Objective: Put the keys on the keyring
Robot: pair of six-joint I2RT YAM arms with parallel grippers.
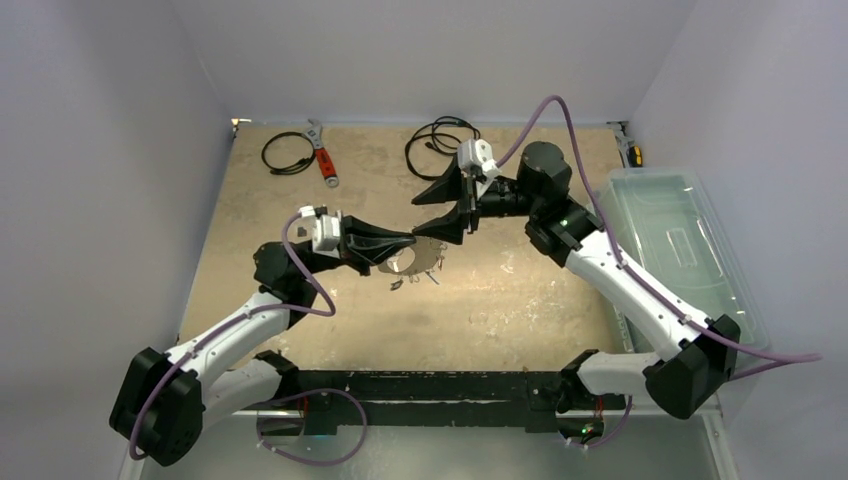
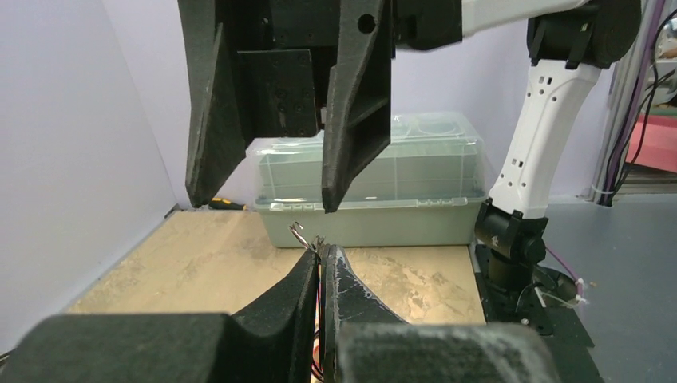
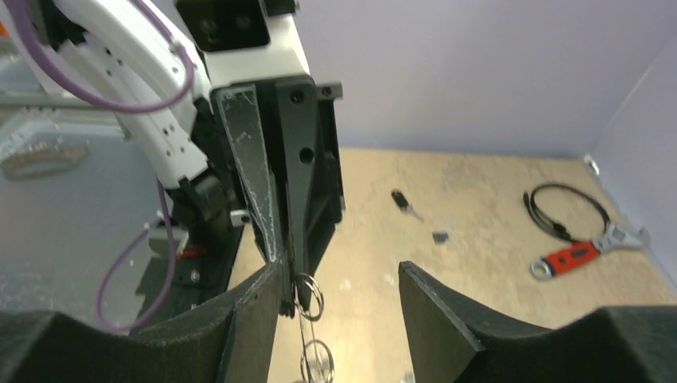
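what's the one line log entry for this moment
left end effector: shut on keyring | right end effector: open, close by | keys: hanging from keyring

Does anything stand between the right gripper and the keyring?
Nothing visible does. The right gripper is open. The left gripper, apparently shut on the keyring, points its tips toward that open gap, close to one finger.

Tan counter here, red-handled wrench lying between two black coiled cables at the back, small keys hanging from the held keyring above mid-counter.
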